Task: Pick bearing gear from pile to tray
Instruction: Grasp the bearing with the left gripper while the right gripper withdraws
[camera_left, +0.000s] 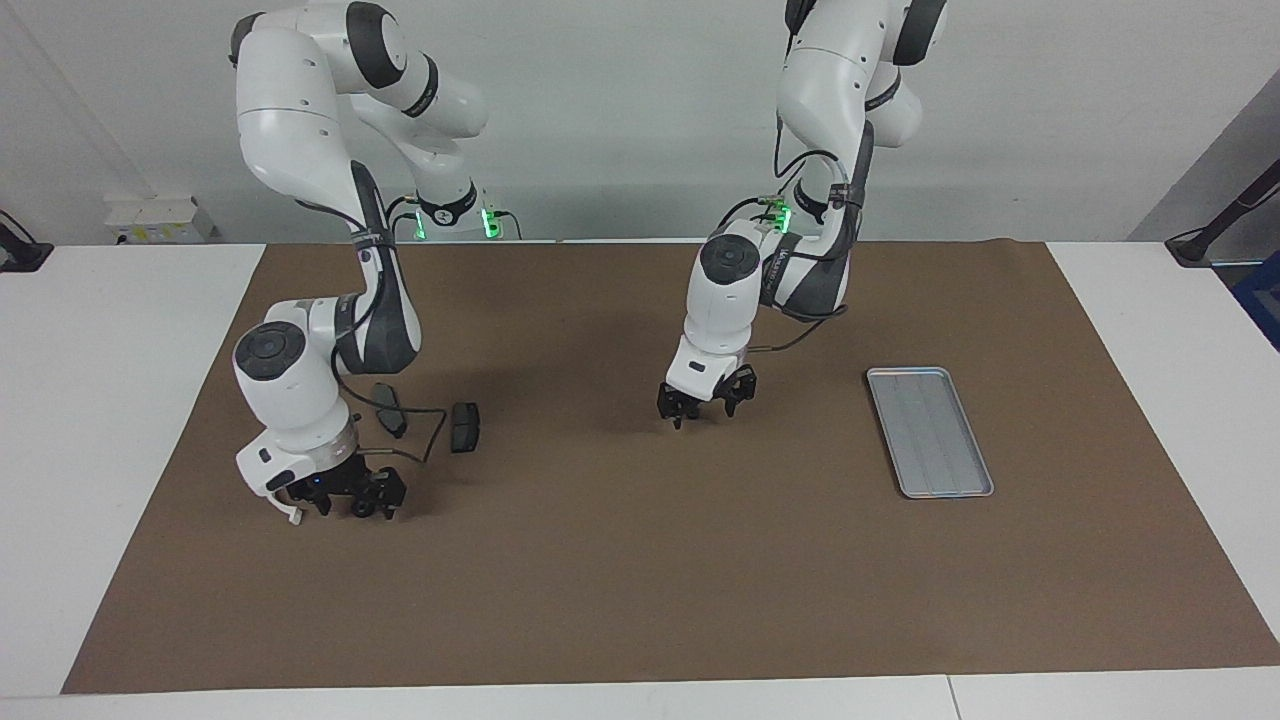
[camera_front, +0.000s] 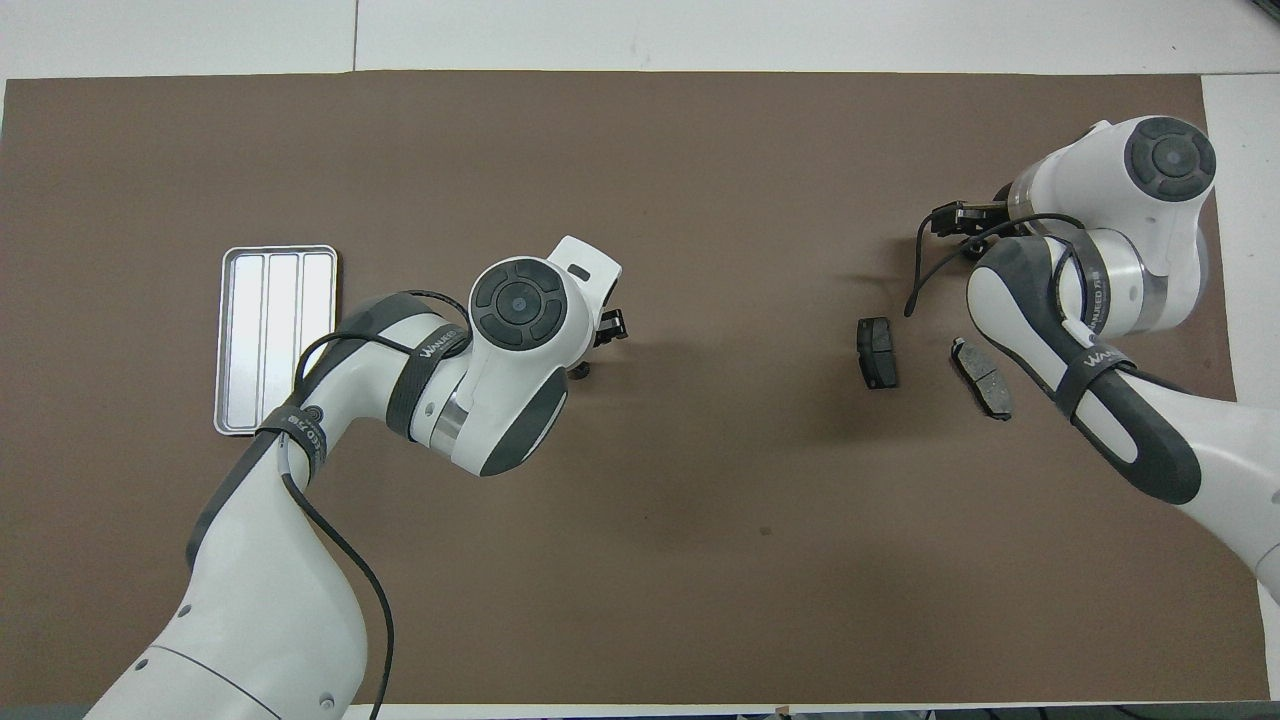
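My left hand hangs low over the small black round piece, fingers open; my right hand likewise.

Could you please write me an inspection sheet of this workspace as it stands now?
Surface: brown mat on a white table.
Job's things: flat ridged silver metal tray, nothing in it; small black round piece under the left gripper.
Clutter: two dark grey brake pads; white plastic arc's end.
Grippers: left low over the mat's middle; right gripper low beside the arc, open.
Cables: black cable looping from the right wrist.
Surroundings: grey wall.
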